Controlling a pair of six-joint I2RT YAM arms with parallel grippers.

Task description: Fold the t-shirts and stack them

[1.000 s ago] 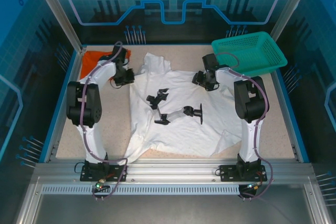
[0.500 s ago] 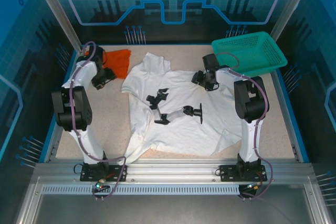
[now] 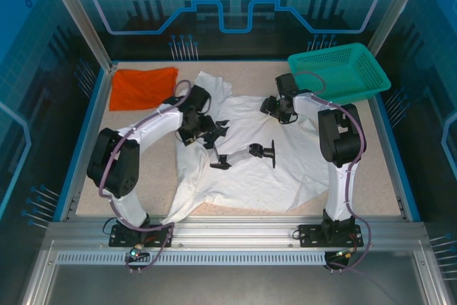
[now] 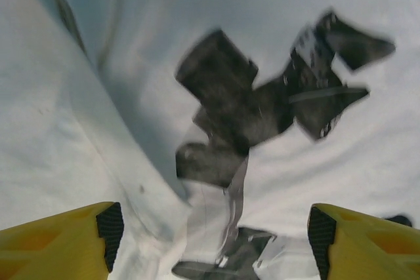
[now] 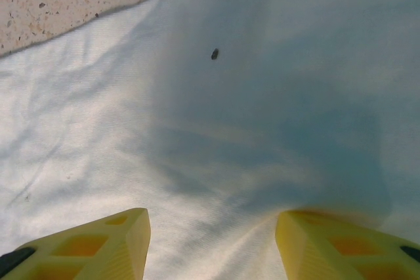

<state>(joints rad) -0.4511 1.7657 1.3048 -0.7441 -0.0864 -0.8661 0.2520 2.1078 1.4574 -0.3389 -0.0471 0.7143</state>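
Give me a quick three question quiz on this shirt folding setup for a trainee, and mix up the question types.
1. True or false: the orange-red shirt lies inside the teal basket.
2. Multiple choice: the left end effector is over A) the orange-red shirt, B) the black graphic on the white shirt, C) the teal basket.
3. Fill in: the right end effector is over white cloth with its jaws ____.

Key
1. False: it lies flat in the far left corner, and the basket is at the far right.
2. B.
3. Open.
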